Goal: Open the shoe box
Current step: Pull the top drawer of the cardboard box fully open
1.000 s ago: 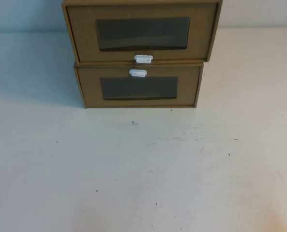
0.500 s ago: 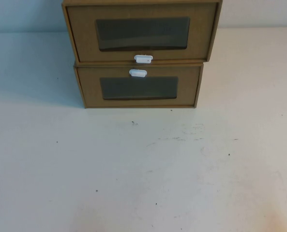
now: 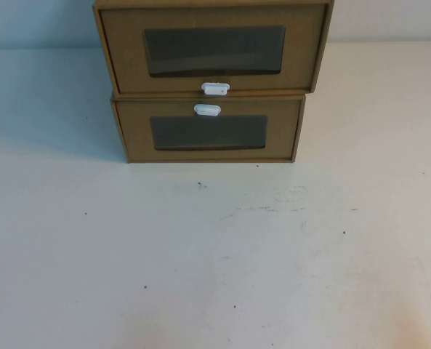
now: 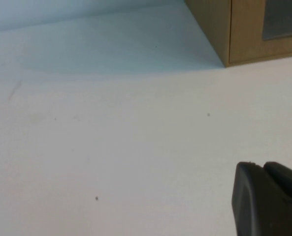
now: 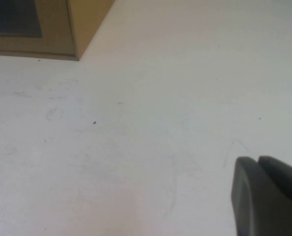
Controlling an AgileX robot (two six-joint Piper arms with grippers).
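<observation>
Left gripper (image 4: 263, 167) and right gripper (image 5: 258, 161) hang over the white table (image 3: 215, 254), each with its fingers together. Well ahead of both, the lower shoe box (image 3: 280, 131) stands closed under the upper shoe box (image 3: 302, 47); dark windows (image 3: 208, 133) hide the contents.

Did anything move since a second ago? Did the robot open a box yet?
Hardly anything. A tiny dark sliver at the near left edge of the high view, probably part of the left arm, slipped out of sight. The upper shoe box and lower shoe box stay closed and stacked. The left gripper and right gripper stay shut above the table, holding nothing.
</observation>
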